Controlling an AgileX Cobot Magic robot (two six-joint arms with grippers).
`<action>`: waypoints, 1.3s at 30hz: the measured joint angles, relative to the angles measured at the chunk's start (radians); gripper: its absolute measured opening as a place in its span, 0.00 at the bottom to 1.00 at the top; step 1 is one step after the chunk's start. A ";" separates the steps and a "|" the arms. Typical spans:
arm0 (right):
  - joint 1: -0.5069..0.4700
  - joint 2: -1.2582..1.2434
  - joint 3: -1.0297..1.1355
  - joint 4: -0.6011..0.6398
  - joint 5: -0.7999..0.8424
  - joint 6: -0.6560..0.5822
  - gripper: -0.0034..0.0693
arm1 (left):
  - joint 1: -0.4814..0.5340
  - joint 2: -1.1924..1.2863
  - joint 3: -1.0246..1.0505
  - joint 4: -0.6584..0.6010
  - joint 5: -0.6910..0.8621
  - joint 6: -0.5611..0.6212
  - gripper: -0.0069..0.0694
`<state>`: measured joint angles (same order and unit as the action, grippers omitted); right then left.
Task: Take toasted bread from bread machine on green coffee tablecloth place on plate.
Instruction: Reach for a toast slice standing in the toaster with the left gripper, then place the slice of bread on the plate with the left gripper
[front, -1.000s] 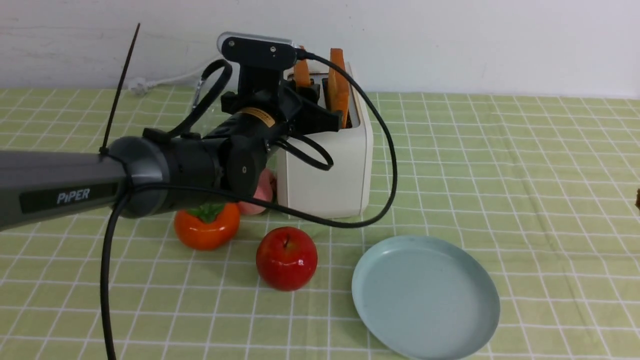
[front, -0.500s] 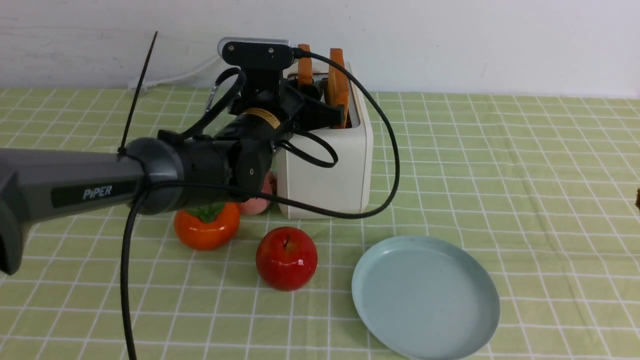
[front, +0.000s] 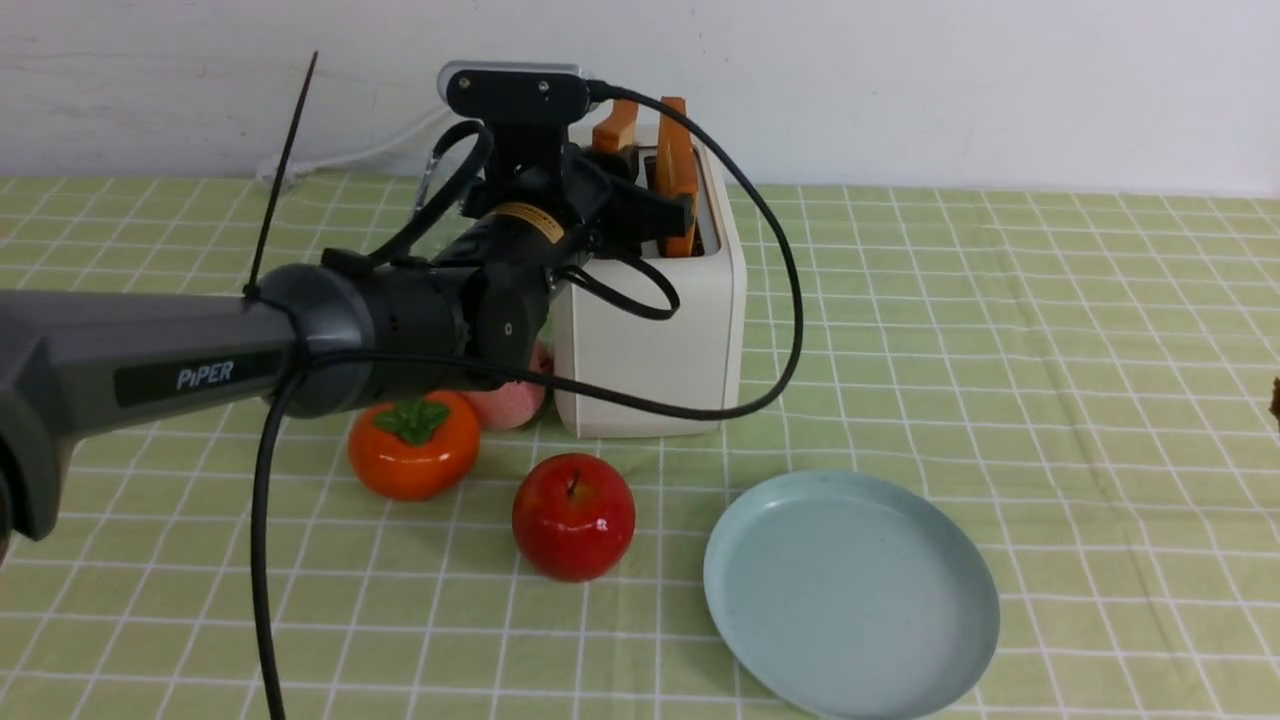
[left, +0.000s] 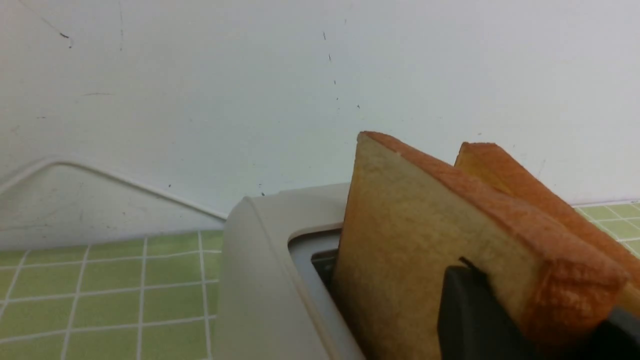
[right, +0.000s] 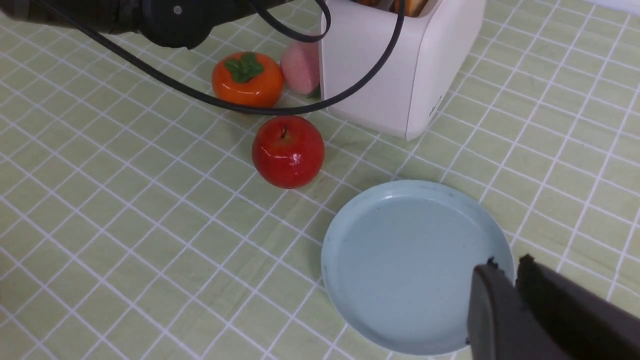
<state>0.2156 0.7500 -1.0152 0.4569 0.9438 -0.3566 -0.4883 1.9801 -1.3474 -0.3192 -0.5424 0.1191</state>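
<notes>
The cream-white bread machine (front: 650, 340) stands on the green coffee tablecloth (front: 1050, 350) near the back wall. Two toasted bread slices stick up from its slots. My left gripper (front: 628, 190) is shut on the left slice (front: 616, 124), which leans toward the right slice (front: 677, 165). In the left wrist view the held slice (left: 425, 240) sits between my dark fingers (left: 470, 315), with the other slice (left: 525, 185) behind it. The pale blue-green plate (front: 850, 595) lies in front, bare. My right gripper (right: 506, 272) is shut and holds nothing, over the plate's (right: 400, 260) edge.
A red apple (front: 573, 515), an orange persimmon (front: 413, 450) and a pink peach (front: 505, 405) lie left of the plate by the bread machine's front. My left arm's black cable (front: 780, 300) loops across the machine. A white power cord (front: 330, 160) runs along the wall.
My left arm has moved a little forward at the bread machine's top. The left slice, upright before, now leans toward the right slice.
</notes>
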 joint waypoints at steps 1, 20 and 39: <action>0.000 0.000 0.000 0.000 0.000 0.000 0.15 | 0.000 0.000 0.000 0.000 0.000 0.000 0.25; 0.000 0.000 0.000 0.001 0.000 -0.001 0.04 | 0.000 -0.216 0.000 -0.073 0.020 0.172 0.25; 0.000 -0.142 0.000 0.030 0.013 -0.001 0.03 | 0.000 -0.671 0.008 -0.332 1.059 0.354 0.25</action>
<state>0.2156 0.6082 -1.0152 0.4869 0.9571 -0.3574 -0.4883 1.3095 -1.3390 -0.6515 0.5162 0.4729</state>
